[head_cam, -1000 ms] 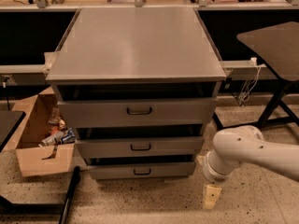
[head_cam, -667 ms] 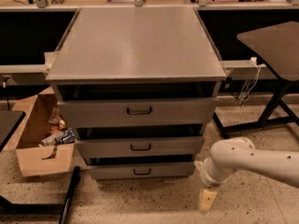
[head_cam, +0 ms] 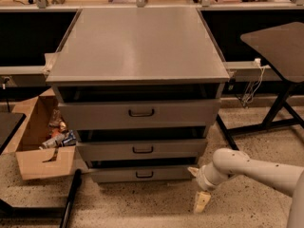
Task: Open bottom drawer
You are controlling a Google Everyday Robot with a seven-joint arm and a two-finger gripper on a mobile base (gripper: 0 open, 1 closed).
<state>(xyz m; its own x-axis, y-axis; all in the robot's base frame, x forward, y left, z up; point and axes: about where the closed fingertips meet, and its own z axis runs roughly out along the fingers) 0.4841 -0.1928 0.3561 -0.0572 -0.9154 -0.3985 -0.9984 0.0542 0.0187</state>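
The bottom drawer is the narrowest grey front at the foot of the grey metal cabinet. It has a small dark loop handle at its centre. My gripper hangs low at the end of the white arm. It is just right of the drawer's right end and close to the floor. One cream finger points down. The gripper is right of the handle and apart from it.
Above it are the mid-sized drawer and the tallest drawer. An open cardboard box with clutter sits on the floor at the left. A dark table with black legs stands at the right. A black bar lies at the front left.
The arm and gripper have moved left and a little lower, closer to the right end of the bottom drawer. The drawers have not moved.
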